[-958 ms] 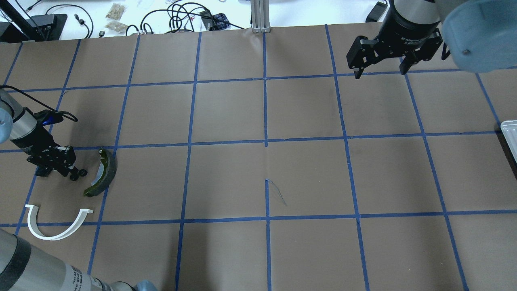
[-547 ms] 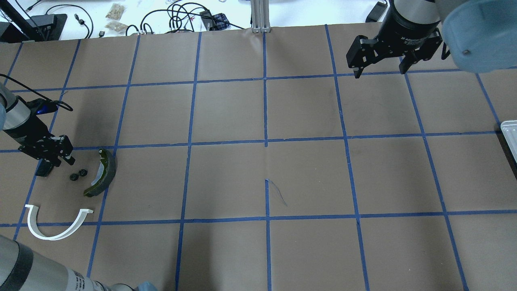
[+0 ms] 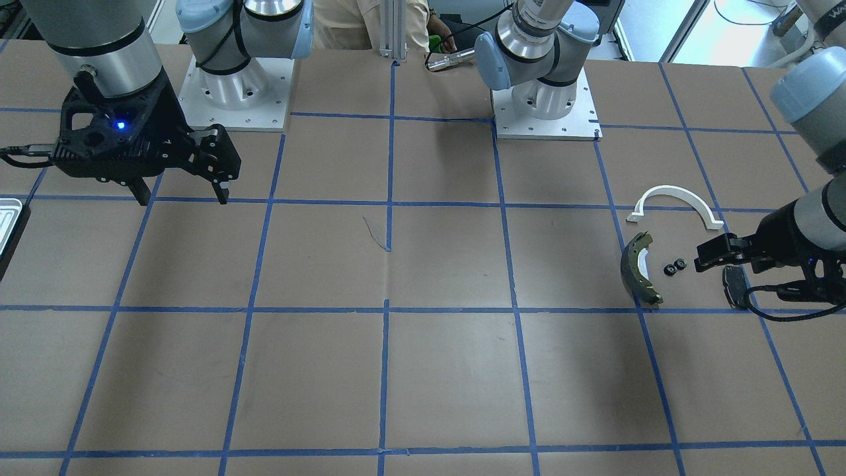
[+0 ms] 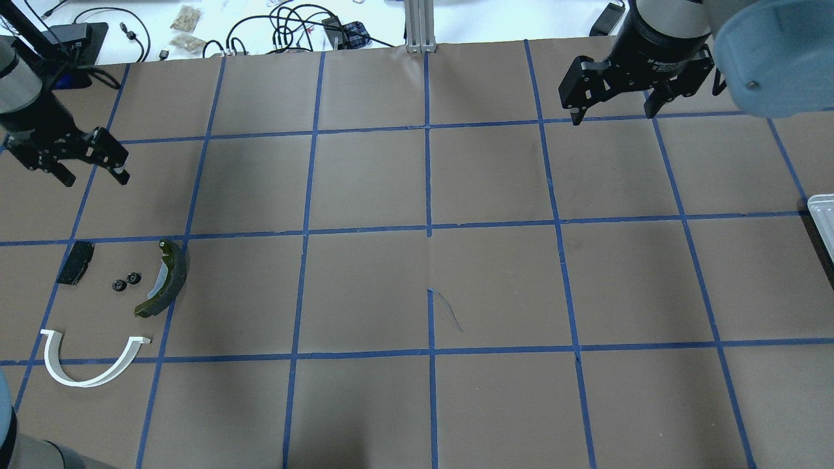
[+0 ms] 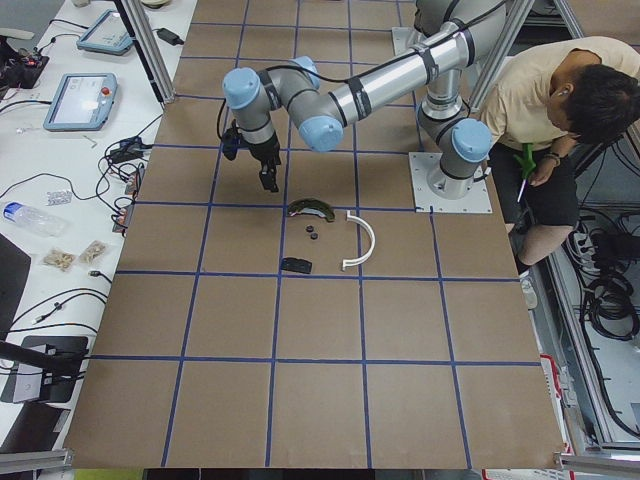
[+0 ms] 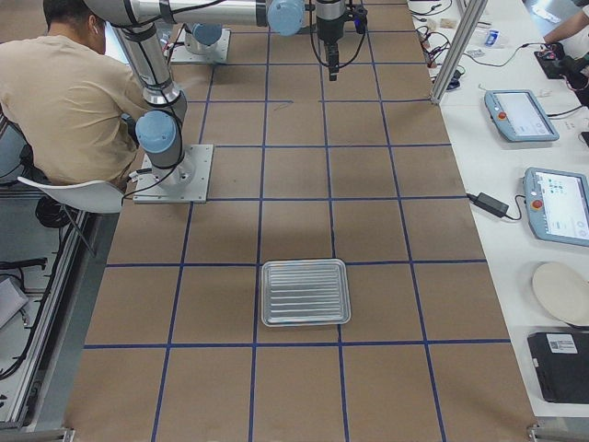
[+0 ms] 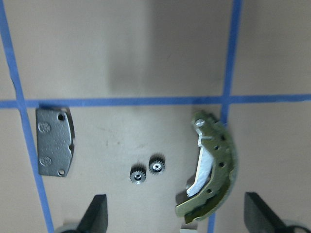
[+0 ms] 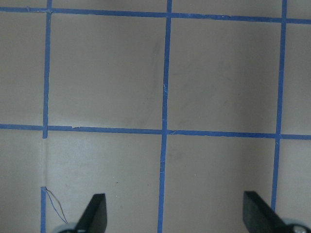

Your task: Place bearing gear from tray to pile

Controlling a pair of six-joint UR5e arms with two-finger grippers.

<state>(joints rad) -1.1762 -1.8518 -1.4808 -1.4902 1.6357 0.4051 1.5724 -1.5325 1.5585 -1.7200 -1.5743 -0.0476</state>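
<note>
Two small black bearing gears (image 4: 126, 282) lie side by side on the brown paper, between the olive-grey brake shoe (image 4: 166, 280) and the black pad (image 4: 75, 262). The white arch (image 4: 85, 371) lies nearer the robot. The left wrist view looks down on the gears (image 7: 147, 170), the brake shoe (image 7: 214, 170) and the pad (image 7: 55, 141). My left gripper (image 4: 92, 177) is open and empty, raised beyond the pile. My right gripper (image 4: 612, 117) is open and empty at the far right. The silvery tray (image 6: 306, 292) holds nothing; only its edge (image 4: 822, 215) shows in the overhead view.
Blue tape lines grid the brown paper. Cables and small bags (image 4: 186, 29) lie on the white surface past the table's far edge. A seated person (image 5: 560, 110) is beside the robot's bases.
My left gripper let go of one of the two gears beside the brake shoe, then rose and drew back toward the table's far side. The right arm barely moved.
</note>
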